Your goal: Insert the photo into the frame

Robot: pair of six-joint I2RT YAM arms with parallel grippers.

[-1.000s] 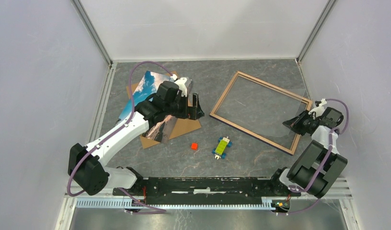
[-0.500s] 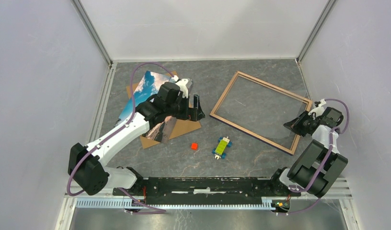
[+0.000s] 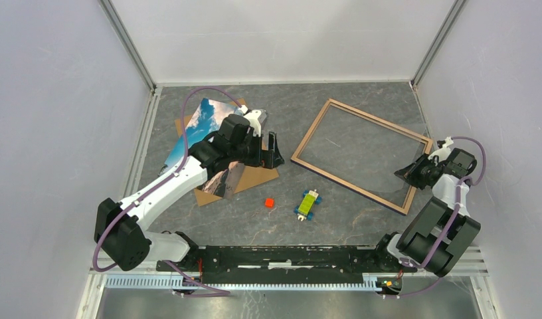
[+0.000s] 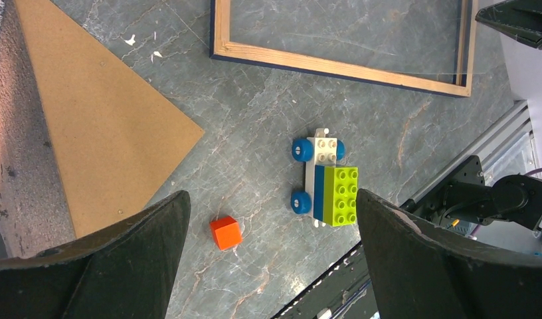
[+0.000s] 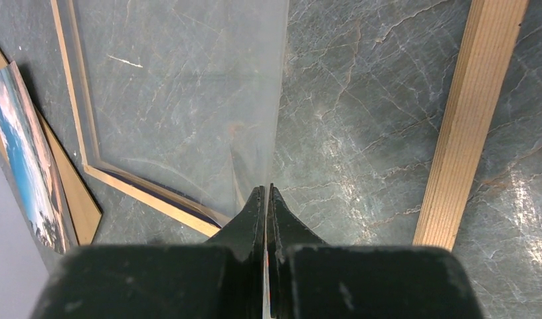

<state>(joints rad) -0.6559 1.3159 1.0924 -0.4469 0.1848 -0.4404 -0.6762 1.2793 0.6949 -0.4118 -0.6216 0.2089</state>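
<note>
The photo (image 3: pixel 200 123) lies tilted on the brown backing board (image 3: pixel 255 176) at the back left, partly under my left arm. My left gripper (image 3: pixel 273 151) is open and empty above the board's right edge. Its wrist view shows the board (image 4: pixel 102 126), the strip of the photo (image 4: pixel 9 166) and the frame (image 4: pixel 335 66) past the fingers. The frame (image 3: pixel 381 120) lies flat at the right, light wood side up. My right gripper (image 3: pixel 406 171) is at the middle of its right side, shut on a clear sheet (image 5: pixel 188 100) that is spread over the frame (image 5: pixel 467 119).
An orange cube (image 3: pixel 269 203) and a toy brick car (image 3: pixel 308 203) lie on the table between the board and the frame, near the front. They also show in the left wrist view: the cube (image 4: pixel 226 233) and the car (image 4: pixel 328 183). White walls enclose the table.
My right gripper has shifted slightly toward the near right with the clear sheet. The left arm has barely moved.
</note>
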